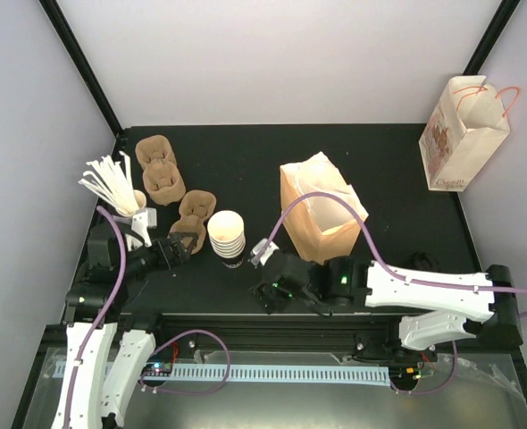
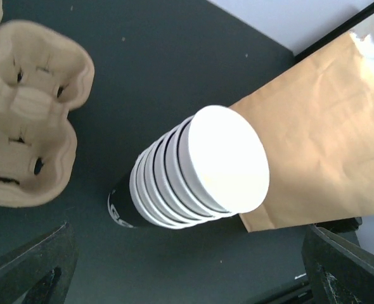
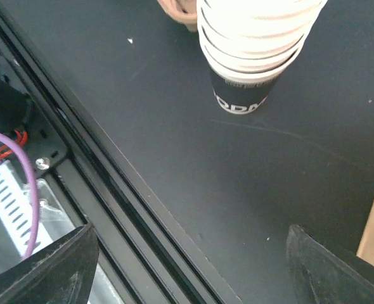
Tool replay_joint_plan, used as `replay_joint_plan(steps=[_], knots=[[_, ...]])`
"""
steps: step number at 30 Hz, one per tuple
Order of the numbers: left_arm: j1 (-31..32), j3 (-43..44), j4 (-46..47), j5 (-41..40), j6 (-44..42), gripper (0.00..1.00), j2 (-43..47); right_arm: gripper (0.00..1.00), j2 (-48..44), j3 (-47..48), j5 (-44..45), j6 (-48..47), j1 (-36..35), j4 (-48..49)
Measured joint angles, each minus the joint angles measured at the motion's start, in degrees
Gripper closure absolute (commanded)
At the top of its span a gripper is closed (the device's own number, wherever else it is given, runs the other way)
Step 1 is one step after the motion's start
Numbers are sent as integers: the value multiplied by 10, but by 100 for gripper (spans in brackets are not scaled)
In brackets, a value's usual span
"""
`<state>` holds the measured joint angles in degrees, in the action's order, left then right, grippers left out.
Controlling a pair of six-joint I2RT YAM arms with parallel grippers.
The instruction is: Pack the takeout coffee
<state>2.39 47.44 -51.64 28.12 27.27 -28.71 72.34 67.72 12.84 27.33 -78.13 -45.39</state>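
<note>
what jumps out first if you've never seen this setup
A nested stack of white paper cups stands near the middle of the black table, its bottom cup showing a dark printed band. Just right of it an open brown paper bag stands upright, and brown pulp carriers lie behind the cups to the left.

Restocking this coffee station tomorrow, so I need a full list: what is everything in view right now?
paper cups: one nested stack, white, dark band at base, mid-table
cup carriers: two, brown pulp, left of the cups
sticks: one bundle, white, upright in a holder, left edge
paper bag: one, tan, open, right of the cups
printed bag: one, white, far right by the wall
table: one, black top
left pincer: one, black, open, left of the cups
right pincer: one, black, open, right of the cups
</note>
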Motion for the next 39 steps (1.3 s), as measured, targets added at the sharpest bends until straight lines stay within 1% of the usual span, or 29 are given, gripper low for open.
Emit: replay_joint_plan(steps=[2,6,7,8,9,12,15,22,31,39], knots=[[0,-19,2,3,7,1,2,16,0,-56,26,10,-19,57],[0,-55,23,11,19,1,1,10,0,-125,66,14,-32,164],[0,-64,28,16,22,1,-2,8,0,-142,73,13,-32,195],[0,-69,31,19,24,1,-3,3,0,-157,80,11,-32,223],[0,-75,37,24,26,1,-7,0,0,-175,87,10,-31,252],[0,-82,46,33,28,1,-21,0,5,-219,107,15,-32,319],[0,-83,54,37,28,1,-28,0,40,-219,124,26,-31,341],[0,-83,66,39,26,1,-33,0,125,-220,125,28,-32,407],[0,-83,73,41,13,1,-55,0,206,-267,132,33,-32,545],[0,-81,76,38,1,1,-67,3,298,-267,166,30,-32,641]])
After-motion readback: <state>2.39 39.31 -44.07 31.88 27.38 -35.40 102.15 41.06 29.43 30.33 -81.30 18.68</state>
